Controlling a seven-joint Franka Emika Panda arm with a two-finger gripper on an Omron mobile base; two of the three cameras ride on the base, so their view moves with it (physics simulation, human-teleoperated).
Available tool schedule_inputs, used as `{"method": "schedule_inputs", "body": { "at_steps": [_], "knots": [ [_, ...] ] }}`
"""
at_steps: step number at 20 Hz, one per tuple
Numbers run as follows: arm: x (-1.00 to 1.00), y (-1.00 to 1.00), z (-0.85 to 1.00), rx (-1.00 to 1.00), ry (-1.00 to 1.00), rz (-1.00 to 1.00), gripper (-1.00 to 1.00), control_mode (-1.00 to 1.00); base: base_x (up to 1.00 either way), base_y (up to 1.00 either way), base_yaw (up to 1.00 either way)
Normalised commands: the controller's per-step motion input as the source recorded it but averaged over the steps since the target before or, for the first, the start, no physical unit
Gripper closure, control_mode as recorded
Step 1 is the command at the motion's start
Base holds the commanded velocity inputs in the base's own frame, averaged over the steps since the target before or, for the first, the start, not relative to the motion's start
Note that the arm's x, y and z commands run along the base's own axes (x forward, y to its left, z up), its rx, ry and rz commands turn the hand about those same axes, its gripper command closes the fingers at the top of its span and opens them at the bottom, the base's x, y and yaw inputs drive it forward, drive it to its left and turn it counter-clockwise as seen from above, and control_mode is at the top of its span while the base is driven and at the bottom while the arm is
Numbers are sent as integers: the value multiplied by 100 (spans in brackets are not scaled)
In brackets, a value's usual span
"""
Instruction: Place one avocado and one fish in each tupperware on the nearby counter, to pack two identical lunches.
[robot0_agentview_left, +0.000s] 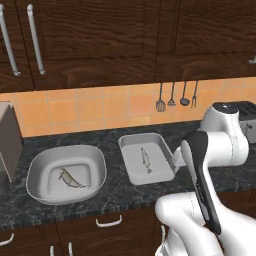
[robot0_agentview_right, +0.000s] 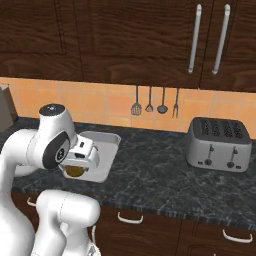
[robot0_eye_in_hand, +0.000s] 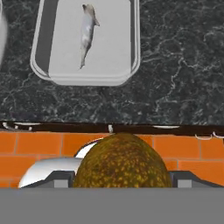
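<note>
My gripper (robot0_agentview_right: 75, 170) is shut on an olive-brown avocado (robot0_agentview_right: 74, 171), which bulges between the fingertips in the hand view, avocado (robot0_eye_in_hand: 122, 162). It hangs just off the front right corner of the right tupperware (robot0_agentview_left: 131, 172), near the counter's (robot0_agentview_left: 115, 192) front edge. That pale tray (robot0_eye_in_hand: 83, 78) holds one fish (robot0_eye_in_hand: 87, 33), also seen from the left base as fish (robot0_agentview_left: 145, 160). A second, rounder tupperware (robot0_agentview_left: 37, 192) further left holds another fish (robot0_agentview_left: 71, 179). My arm hides the gripper in the left base view.
A silver toaster (robot0_agentview_right: 218, 144) stands on the counter to the right. Utensils (robot0_agentview_right: 155, 106) hang on the orange tile wall behind. A grey box (robot0_agentview_left: 7, 140) stands at the far left. Drawers with white handles (robot0_agentview_right: 130, 218) lie below the counter edge.
</note>
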Motion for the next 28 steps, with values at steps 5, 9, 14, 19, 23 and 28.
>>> {"method": "schedule_inputs", "body": {
  "at_steps": [5,9,14,19,23,28],
  "knots": [
    [93,48,-42,0,-2,0,100,-100,0,0,0],
    [100,32,-41,0,-4,0,100,-100,0,0,0],
    [100,21,-32,0,-2,-1,100,-100,0,0,0],
    [100,-27,-23,0,24,-1,100,-100,0,0,0],
    [62,-9,-29,0,22,0,100,-100,0,0,0],
    [16,0,-10,0,20,0,100,-100,0,0,0]
  ]
}}
